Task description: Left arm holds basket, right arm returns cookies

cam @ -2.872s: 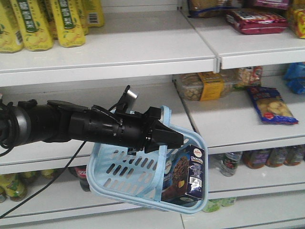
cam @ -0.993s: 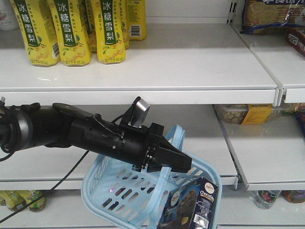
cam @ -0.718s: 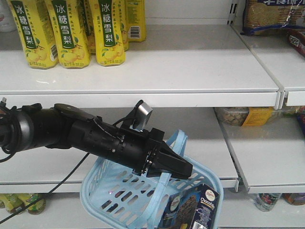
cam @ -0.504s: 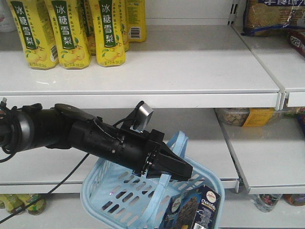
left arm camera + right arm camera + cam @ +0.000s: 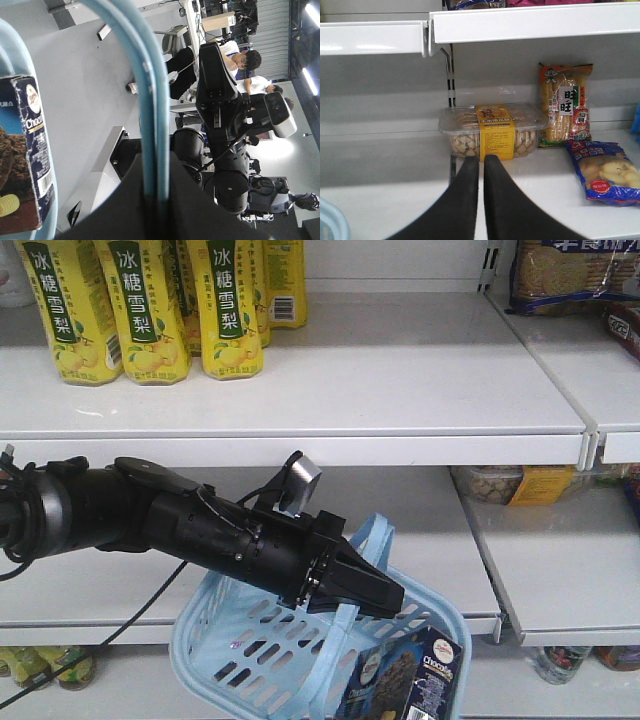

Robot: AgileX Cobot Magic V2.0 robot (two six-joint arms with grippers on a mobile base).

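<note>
In the front view my left arm (image 5: pixel 200 525) reaches in from the left. Its gripper (image 5: pixel 385 598) is shut on the flat blue handle (image 5: pixel 368 538) of the light blue basket (image 5: pixel 215 650), which hangs below it. The dark cookies carton (image 5: pixel 412 682) stands upright in the basket's right corner. The left wrist view shows the handle (image 5: pixel 152 100) pinched in the left gripper (image 5: pixel 155 172), with the cookies (image 5: pixel 22 165) at the left. My right gripper (image 5: pixel 481 159) is shut on nothing and points at a shelf. A sliver of basket rim (image 5: pixel 327 220) shows at its lower left.
Yellow drink bottles (image 5: pixel 140 310) stand on the top shelf, whose front edge (image 5: pixel 300 448) runs above the arm. Ahead of the right gripper lie a clear snack tub (image 5: pixel 492 130), an orange bag (image 5: pixel 565 105) and a blue bag (image 5: pixel 605 172). A second black arm (image 5: pixel 220 110) shows in the left wrist view.
Since 2.9 s ago the shelves have slid right and down in the front view, and the basket sits lower in frame. Over the last half second almost nothing moves; the handle stays gripped.
</note>
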